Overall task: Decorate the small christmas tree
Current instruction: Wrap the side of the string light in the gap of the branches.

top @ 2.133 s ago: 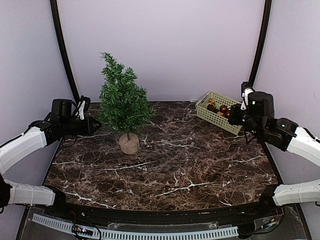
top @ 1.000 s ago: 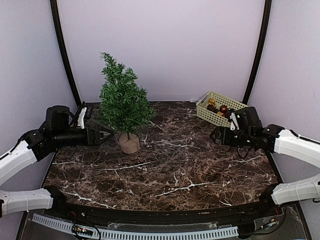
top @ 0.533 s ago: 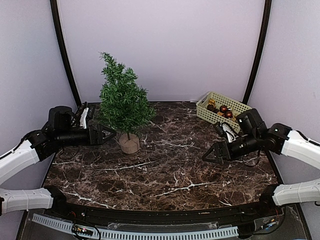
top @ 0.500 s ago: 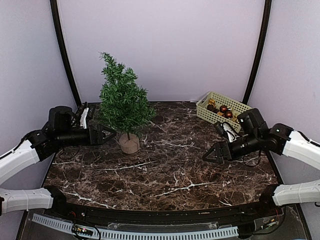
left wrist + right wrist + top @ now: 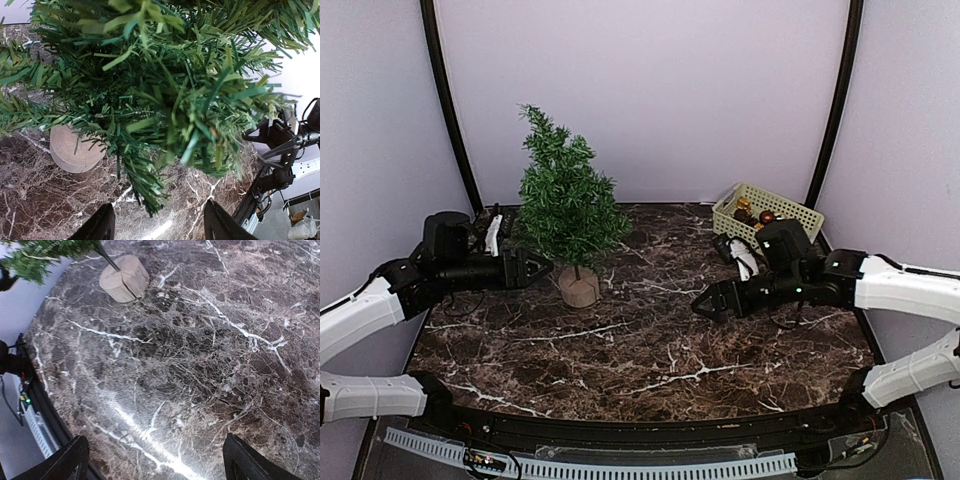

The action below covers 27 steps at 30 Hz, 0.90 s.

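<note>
The small christmas tree (image 5: 566, 200) stands at the back left on its pale wooden stump (image 5: 579, 288). My left gripper (image 5: 534, 268) reaches in from the left, level with the lowest branches. In the left wrist view the needles (image 5: 165, 85) fill the top and the stump (image 5: 75, 150) sits lower left. One branch tip hangs just ahead of the left gripper (image 5: 159, 217), whose jaws stand apart on nothing. My right gripper (image 5: 706, 302) hovers low over the table's middle right, open and empty. Under the right gripper (image 5: 156, 462) the right wrist view has only marble, with the stump (image 5: 124, 277) far off.
A pale green mesh basket (image 5: 790, 218) holding several dark red and gold balls (image 5: 765, 215) stands at the back right, behind the right arm. The table (image 5: 640, 350) is dark veined marble. Black curved frame posts (image 5: 448, 110) rise at both back corners.
The right arm has swung away from the basket, leftward and down toward the table's middle. The left gripper has crept right, up to the tree's lower branches.
</note>
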Tool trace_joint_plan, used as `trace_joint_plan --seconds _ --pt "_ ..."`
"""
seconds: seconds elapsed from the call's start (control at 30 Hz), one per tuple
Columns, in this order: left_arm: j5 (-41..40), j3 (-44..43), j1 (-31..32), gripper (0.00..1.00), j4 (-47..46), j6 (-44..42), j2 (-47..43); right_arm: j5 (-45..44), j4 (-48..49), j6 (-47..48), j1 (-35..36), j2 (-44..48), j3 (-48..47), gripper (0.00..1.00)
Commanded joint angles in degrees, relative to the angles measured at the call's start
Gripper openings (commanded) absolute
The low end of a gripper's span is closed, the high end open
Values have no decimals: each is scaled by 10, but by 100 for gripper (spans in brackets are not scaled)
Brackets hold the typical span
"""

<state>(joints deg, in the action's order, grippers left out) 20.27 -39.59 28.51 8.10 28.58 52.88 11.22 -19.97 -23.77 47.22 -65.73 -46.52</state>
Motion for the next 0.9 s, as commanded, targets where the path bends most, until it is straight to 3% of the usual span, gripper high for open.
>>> trace_joint_plan --seconds 0.0,0.1,0.27,0.53,0.87 --pt "-6 1 2 64 -23 -3 -3 -89 125 15 46 -97 -18 94" --pt "-12 -2 2 72 -20 -4 -10 -109 156 24 80 -170 -43 93" --pt "-33 1 1 74 -9 -5 -28 -181 185 35 131 -279 -82 92" --pt "-46 5 1 67 3 -1 -41 -276 184 33 166 -390 -150 82" --pt "-62 9 1 53 -5 8 -42 -288 175 40 186 -472 -194 56"
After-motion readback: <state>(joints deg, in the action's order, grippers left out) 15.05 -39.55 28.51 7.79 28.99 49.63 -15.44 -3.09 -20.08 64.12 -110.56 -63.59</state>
